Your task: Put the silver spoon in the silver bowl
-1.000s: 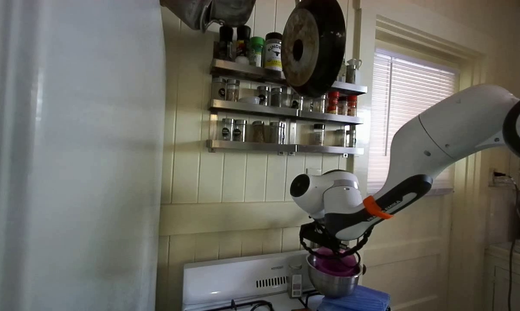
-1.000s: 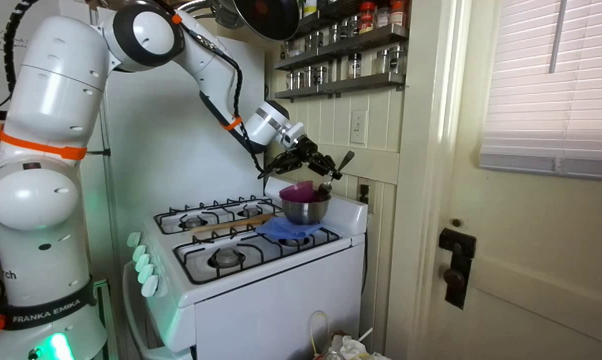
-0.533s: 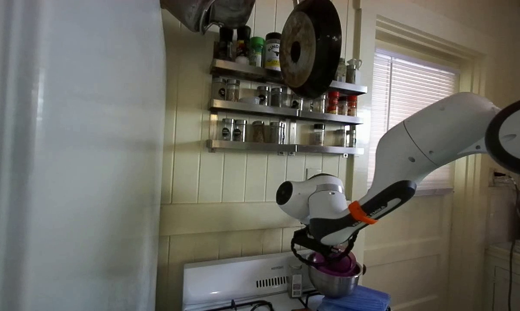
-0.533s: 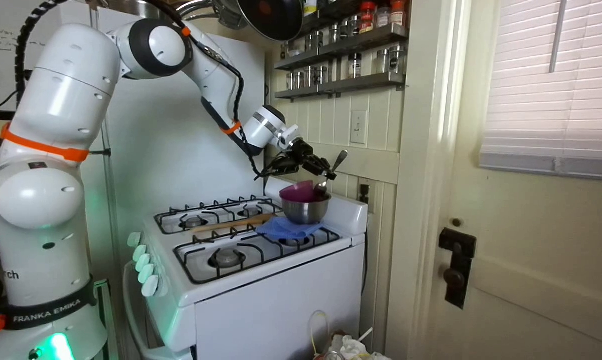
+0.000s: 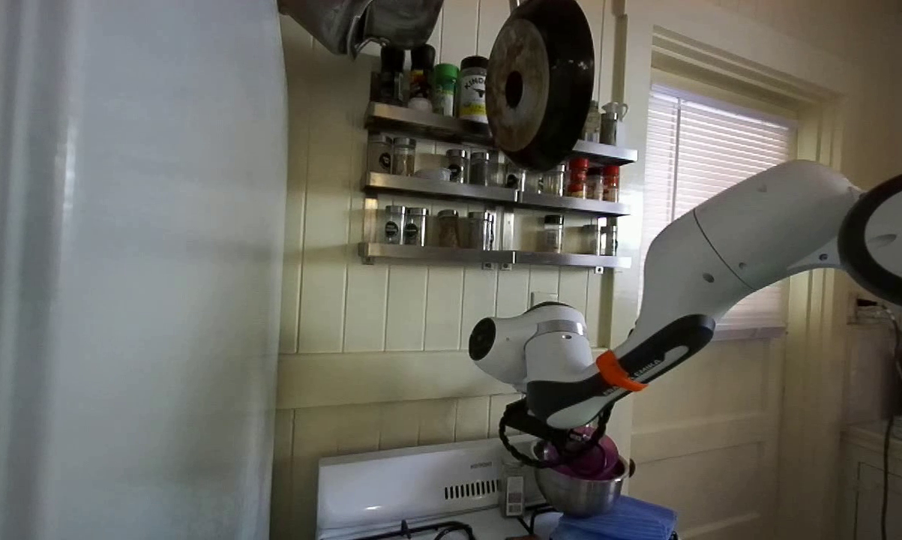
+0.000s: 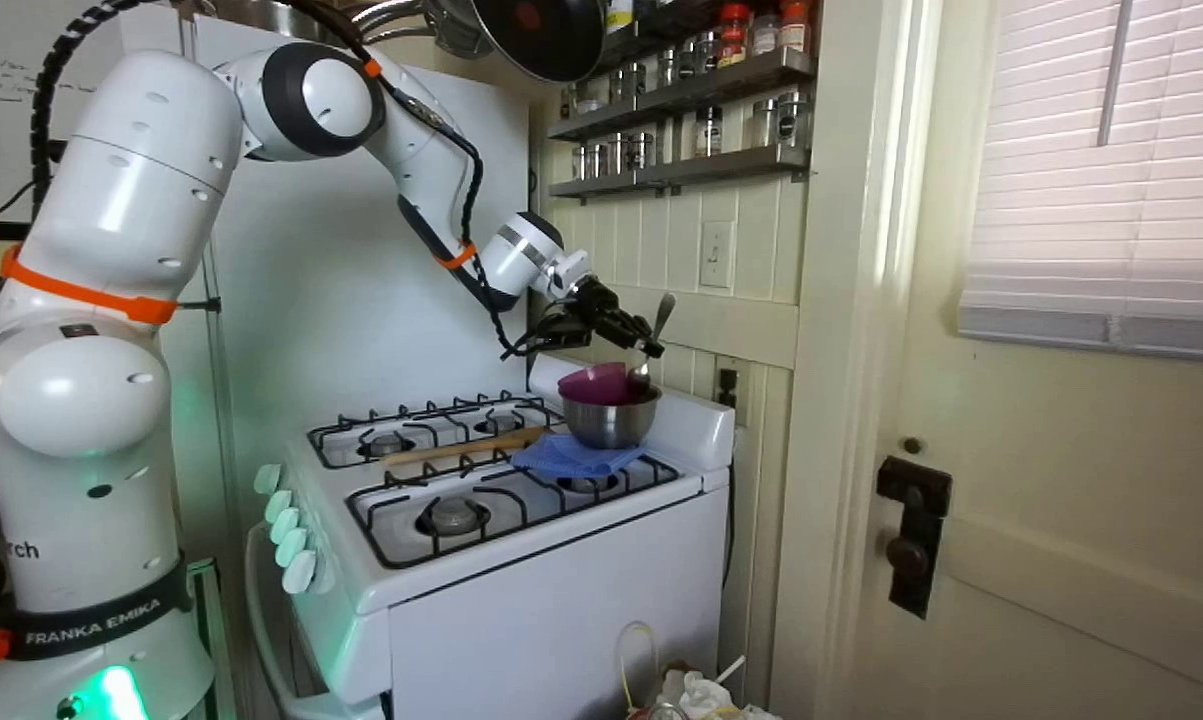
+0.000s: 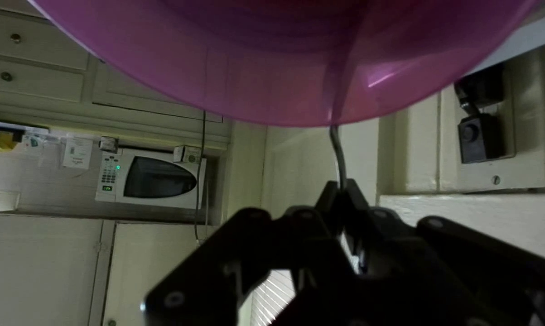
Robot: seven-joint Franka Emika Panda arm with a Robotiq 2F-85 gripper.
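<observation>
The silver bowl [image 6: 611, 426] stands on a blue cloth on the stove and also shows in an exterior view [image 5: 579, 496]. A pink bowl [image 6: 591, 384] sits tilted inside it and fills the top of the wrist view [image 7: 277, 90]. My gripper [image 6: 653, 348] is shut on the silver spoon [image 6: 665, 308], just above the silver bowl's far rim. The spoon's handle points up and its head hangs down beside the pink bowl, at rim height. In the wrist view the spoon [image 7: 338, 154] leaves the fingertips and passes behind the translucent pink bowl. The arm hides the gripper in an exterior view.
The blue cloth [image 6: 573, 458] lies over the burner grates of the white stove [image 6: 551, 590]. A wooden utensil [image 6: 461, 446] lies on the stovetop. The stove's back panel [image 6: 696, 430] and the wall stand close behind the bowl. A pan [image 6: 541, 40] and spice shelves [image 6: 681, 175] are above.
My gripper has moved slightly with the spoon toward the pink bowl, leftward in one exterior view. The spoon now stands more upright. The bowls have not visibly moved.
</observation>
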